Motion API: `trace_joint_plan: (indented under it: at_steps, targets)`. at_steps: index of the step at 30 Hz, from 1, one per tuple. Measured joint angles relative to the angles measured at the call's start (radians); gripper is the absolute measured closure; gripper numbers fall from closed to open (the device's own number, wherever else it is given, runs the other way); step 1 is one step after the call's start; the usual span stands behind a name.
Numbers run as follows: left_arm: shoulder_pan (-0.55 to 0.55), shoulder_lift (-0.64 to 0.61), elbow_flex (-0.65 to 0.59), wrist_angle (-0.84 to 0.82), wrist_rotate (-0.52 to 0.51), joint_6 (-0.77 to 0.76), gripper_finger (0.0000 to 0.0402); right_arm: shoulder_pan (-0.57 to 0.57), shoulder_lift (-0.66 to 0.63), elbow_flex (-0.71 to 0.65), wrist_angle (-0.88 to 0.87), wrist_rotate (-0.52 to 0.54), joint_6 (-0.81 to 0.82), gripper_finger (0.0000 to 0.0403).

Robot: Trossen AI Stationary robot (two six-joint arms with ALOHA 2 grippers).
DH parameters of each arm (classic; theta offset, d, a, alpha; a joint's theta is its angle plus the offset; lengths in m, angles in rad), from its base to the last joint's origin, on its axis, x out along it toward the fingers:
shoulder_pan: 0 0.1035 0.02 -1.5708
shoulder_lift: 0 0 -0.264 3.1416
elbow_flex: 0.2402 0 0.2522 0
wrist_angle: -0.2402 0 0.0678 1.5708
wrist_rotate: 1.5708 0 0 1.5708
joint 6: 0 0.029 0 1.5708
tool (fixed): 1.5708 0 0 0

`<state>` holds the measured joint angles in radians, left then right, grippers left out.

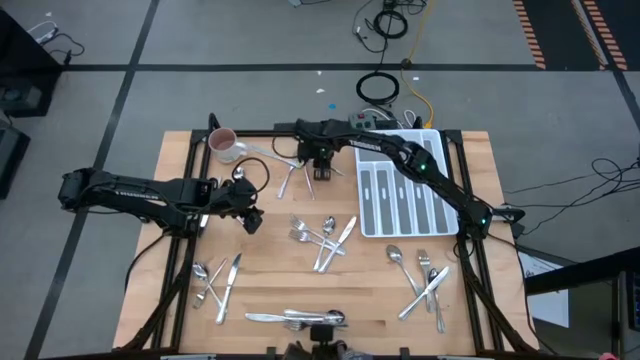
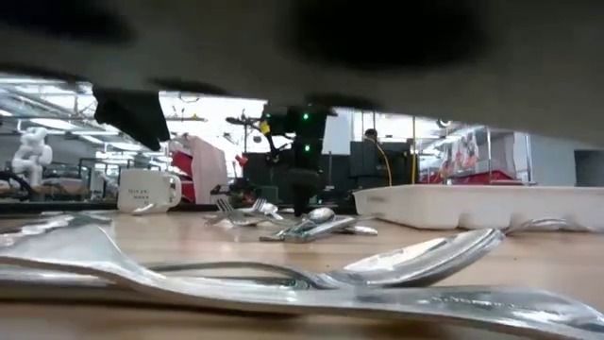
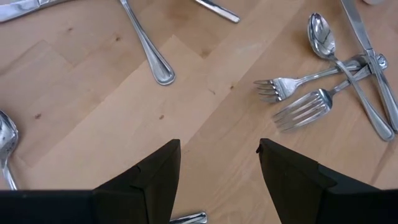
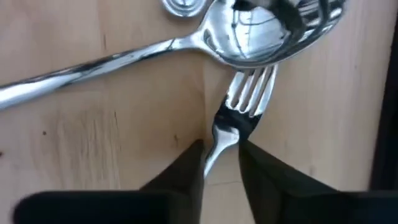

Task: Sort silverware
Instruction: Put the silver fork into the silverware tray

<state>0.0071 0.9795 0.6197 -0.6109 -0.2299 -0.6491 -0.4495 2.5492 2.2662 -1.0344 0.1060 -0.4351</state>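
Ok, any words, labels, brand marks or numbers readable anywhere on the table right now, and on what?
White ceramic mug with pink inside: two lines of dark print on its side, too small and blurred to read.
White compartmented plastic tray: no text visible.
Shiny silver metal forks, spoons and knives: no stamps or brand marks legible.
Nothing else readable.

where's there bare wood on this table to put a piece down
Bare wood lies between the tray and the spoon nearer the front, and at the front left corner beside the knife. The middle cluster of forks and the back by the mug, where the right gripper works, are crowded.
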Motion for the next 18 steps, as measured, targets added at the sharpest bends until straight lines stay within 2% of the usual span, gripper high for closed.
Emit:
trace_joint_plan:
  at_steps: [7,18]
  targets:
    - [0.0,0.0,0.0,0.0,-0.01,-0.001,0.0178,0.016,0.002,0.0,-0.004,0.079,-0.006,0.0336]
    - [-0.001,0.0,0.0,0.0,-0.01,0.0,0.0178,0.018,0.002,0.0,-0.003,0.066,-0.023,0.0336]
